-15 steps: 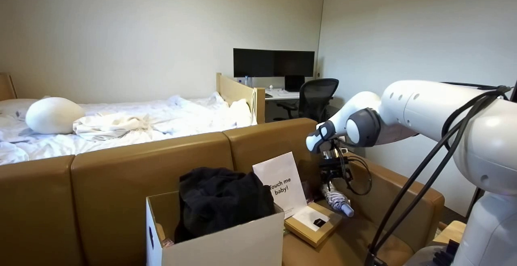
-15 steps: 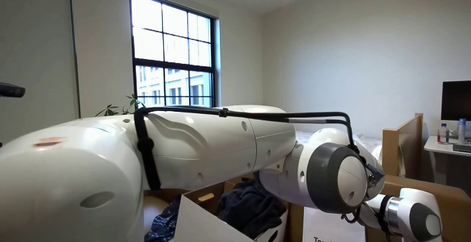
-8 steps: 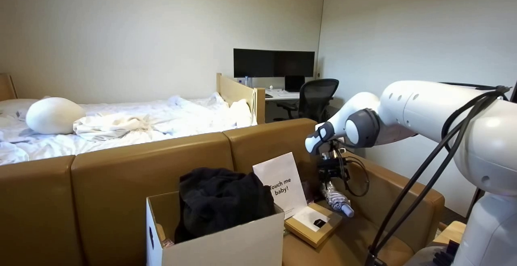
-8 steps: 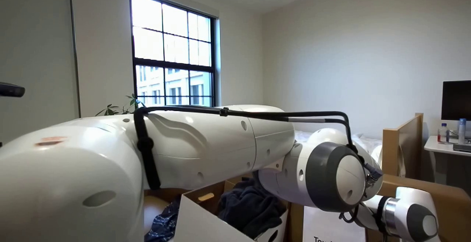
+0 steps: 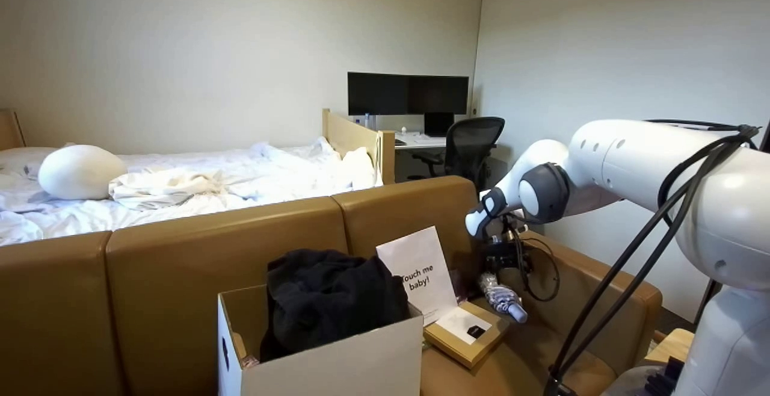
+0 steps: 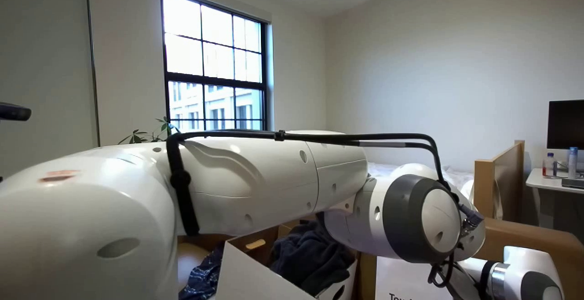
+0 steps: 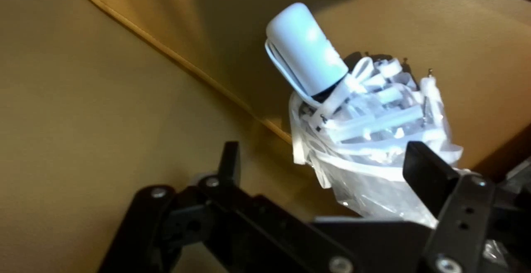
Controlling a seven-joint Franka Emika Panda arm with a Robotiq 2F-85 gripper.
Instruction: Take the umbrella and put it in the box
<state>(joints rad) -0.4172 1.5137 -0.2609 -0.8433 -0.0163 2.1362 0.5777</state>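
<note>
I see a washed-out window in an exterior view; my wrist view has the umbrella gleaming, sofa partly shadowed.

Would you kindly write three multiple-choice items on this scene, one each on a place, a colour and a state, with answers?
1. Where is the umbrella?
A) desk
B) sofa
C) bed

2. What colour outside is the box holding dark cloth?
A) red
B) green
C) white

3. The gripper is:
A) open
B) shut, empty
C) holding the umbrella

1 B: an exterior view shows it there.
2 C: it looks white outside in both exterior views.
3 A: its fingers stand apart in the wrist view.
</note>
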